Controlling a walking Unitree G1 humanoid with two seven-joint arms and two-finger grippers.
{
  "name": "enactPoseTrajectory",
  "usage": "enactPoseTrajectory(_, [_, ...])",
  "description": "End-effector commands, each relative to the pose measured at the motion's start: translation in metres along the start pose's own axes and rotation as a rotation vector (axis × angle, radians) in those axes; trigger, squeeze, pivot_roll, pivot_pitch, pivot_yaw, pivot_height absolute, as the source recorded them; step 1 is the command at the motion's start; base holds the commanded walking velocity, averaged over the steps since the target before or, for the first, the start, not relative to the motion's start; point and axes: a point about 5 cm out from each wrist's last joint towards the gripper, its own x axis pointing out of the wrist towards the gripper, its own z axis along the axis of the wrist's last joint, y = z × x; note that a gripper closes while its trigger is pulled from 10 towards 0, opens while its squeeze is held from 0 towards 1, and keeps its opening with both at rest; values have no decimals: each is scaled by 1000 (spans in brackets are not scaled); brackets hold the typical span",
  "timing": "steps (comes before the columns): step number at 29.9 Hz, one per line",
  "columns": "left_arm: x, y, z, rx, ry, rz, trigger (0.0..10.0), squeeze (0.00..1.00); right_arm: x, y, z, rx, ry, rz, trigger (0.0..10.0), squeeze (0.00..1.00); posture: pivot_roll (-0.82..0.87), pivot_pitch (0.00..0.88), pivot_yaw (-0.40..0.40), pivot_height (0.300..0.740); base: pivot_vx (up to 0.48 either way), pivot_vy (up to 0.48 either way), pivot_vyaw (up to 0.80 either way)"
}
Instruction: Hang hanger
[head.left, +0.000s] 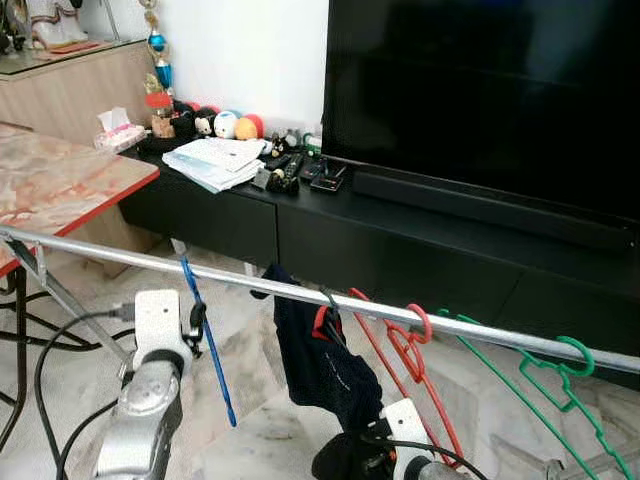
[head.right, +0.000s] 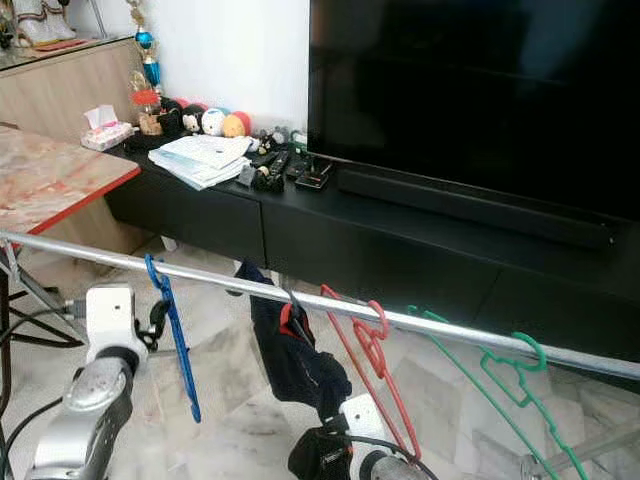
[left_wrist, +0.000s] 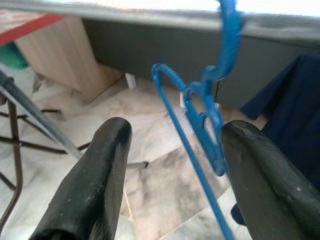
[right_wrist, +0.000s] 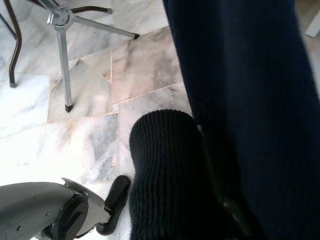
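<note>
No brand, label or writing can be read anywhere. Three bare hangers hook over the silver rail (head.left: 300, 292): one blue hanger (head.left: 205, 335), one red hanger (head.left: 410, 365), and one green hanger (head.left: 560, 390), while a fourth hook carries a dark navy garment (head.left: 320, 360) between the blue and the red. The blue hanger hangs tilted from the rail, its hook over the bar. The left end effector (left_wrist: 170, 165) sits just below the rail with its two black fingers (left_wrist: 95, 185) apart, the blue hanger's neck between them and close against one finger. The right end effector (right_wrist: 210, 165) is low beside the garment; dark cloth covers it, so I cannot tell how its fingers stand.
</note>
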Motion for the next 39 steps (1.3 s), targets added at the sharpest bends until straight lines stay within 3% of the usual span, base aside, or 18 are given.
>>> enactPoseTrajectory(1, [6, -1, -2, 6, 42, -5, 10000, 0, 1, 0, 5, -13, -21, -1, 10000, 0, 80, 0, 7, 740, 0, 0, 0])
enactPoseTrajectory(6, [18, -2, -9, -10, 131, -8, 10000, 0, 2, -1, 11, -16, -36, -4, 10000, 0, 72, 6, -1, 740, 0, 0, 0])
enactPoseTrajectory(11, [34, -9, -6, -58, 145, -41, 10000, 0, 1, -5, 16, -18, -55, -9, 10000, 0, 53, 22, -1, 740, 0, 0, 0])
enactPoseTrajectory(19, [47, -13, -4, -29, 171, -71, 10000, 0, -3, -10, 13, -15, -57, -18, 10000, 0, 40, 47, -9, 740, 0, 0, 0])
enactPoseTrajectory(26, [44, -19, 10, -37, 125, -102, 10000, 0, -4, -12, 12, -15, -53, -21, 10000, 0, 43, 57, -14, 740, 0, 0, 0])
enactPoseTrajectory(32, [41, -17, 10, 32, 165, -108, 10000, 0, -4, -13, 14, -16, -52, -25, 10000, 0, 55, 56, -18, 740, 0, 0, 0])
enactPoseTrajectory(39, [46, -12, 0, 41, 227, -71, 10000, 0, -2, -13, 18, -15, -59, -27, 10000, 0, 50, 53, -15, 740, 0, 0, 0])
